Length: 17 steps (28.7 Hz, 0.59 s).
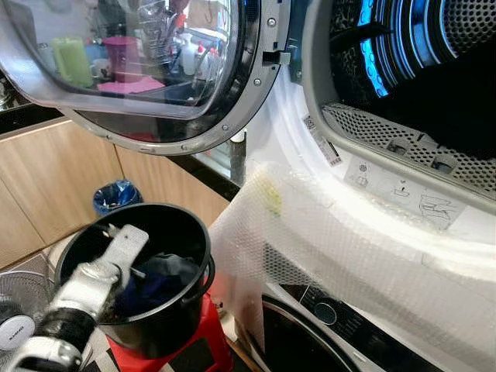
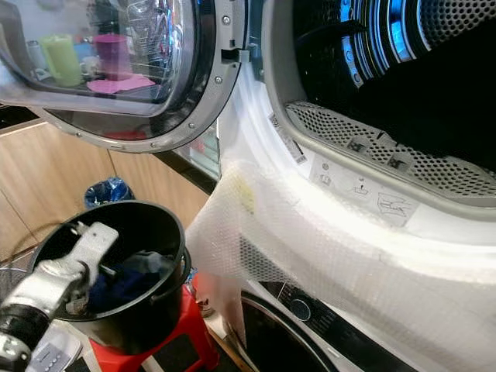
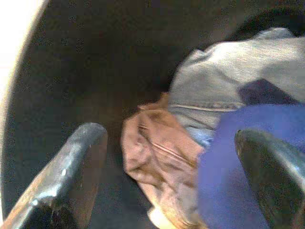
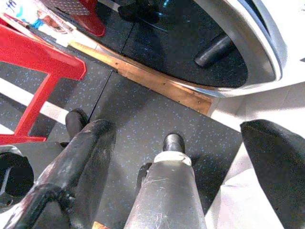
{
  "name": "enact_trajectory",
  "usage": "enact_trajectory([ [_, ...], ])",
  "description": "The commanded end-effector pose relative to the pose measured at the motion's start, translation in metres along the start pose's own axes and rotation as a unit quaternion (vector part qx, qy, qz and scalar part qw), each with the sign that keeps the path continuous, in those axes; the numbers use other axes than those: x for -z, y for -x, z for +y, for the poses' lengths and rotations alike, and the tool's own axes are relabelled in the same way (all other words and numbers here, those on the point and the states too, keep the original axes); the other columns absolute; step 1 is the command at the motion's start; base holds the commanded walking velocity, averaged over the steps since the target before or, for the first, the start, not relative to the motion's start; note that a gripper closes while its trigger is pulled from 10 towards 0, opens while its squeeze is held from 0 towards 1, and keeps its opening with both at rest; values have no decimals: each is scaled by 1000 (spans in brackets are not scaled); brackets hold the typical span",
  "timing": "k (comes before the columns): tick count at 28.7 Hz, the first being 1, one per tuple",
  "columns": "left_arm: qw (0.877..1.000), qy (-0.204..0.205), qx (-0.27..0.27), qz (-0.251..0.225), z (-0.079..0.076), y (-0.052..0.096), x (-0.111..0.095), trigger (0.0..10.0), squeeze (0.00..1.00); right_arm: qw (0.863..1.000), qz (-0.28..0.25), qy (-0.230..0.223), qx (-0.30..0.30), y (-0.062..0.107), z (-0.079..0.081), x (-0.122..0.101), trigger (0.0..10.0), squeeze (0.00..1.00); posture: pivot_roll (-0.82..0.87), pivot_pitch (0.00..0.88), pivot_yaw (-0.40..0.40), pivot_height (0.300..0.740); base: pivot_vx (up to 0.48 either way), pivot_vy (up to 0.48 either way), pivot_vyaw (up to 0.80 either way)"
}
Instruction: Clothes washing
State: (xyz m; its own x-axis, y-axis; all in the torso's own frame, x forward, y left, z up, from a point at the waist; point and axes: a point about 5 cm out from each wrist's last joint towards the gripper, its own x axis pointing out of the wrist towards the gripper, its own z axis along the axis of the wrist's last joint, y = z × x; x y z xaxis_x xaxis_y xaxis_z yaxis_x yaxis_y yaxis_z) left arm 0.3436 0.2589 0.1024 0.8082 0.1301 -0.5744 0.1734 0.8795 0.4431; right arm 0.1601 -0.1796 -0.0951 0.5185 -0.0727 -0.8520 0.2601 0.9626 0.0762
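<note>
My left gripper (image 3: 167, 191) is down inside the black bucket (image 1: 186, 232), fingers spread wide, holding nothing. The clothes (image 3: 228, 143) lie directly ahead at the bucket's bottom. My right gripper (image 4: 190, 157) hangs open, idle.

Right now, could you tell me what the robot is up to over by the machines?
It is doing laundry. The left gripper is reaching down into the round black bucket, which sits on a red plastic stool, with its jaws open over a pile of clothes: a tan garment, a grey one and a blue one. Nothing is gripped yet. The upper machine's round glass door stands open, showing its dark perforated drum. The right gripper hangs idle, open, above the dark floor.
</note>
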Motion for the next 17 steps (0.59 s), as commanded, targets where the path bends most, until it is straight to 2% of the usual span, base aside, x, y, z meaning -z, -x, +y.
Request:
enact_trajectory([
  [1,1000,6,4,18,0,-3,8,10000,0,1000,2,-1,1,0,-2,0,10000,0,198,104,-74,740,0,0,0],
  [4,999,5,23,33,-4,-4,14,10000,0,1000,2,12,-2,0,-2,-3,10000,0,201,103,-79,740,0,0,0],
  [9,998,-24,46,39,-11,-8,18,10000,0,1000,-3,24,-2,-1,-3,-6,10000,0,201,102,-79,740,0,0,0],
  [15,996,3,86,-18,-19,-7,-7,10000,0,1000,-12,24,-3,-1,-2,-10,10000,0,193,99,-79,740,0,0,0],
  [17,993,35,102,-44,-19,-5,-20,10000,0,1000,-14,24,-1,-1,-3,-10,10000,0,196,100,-80,740,0,0,0],
])
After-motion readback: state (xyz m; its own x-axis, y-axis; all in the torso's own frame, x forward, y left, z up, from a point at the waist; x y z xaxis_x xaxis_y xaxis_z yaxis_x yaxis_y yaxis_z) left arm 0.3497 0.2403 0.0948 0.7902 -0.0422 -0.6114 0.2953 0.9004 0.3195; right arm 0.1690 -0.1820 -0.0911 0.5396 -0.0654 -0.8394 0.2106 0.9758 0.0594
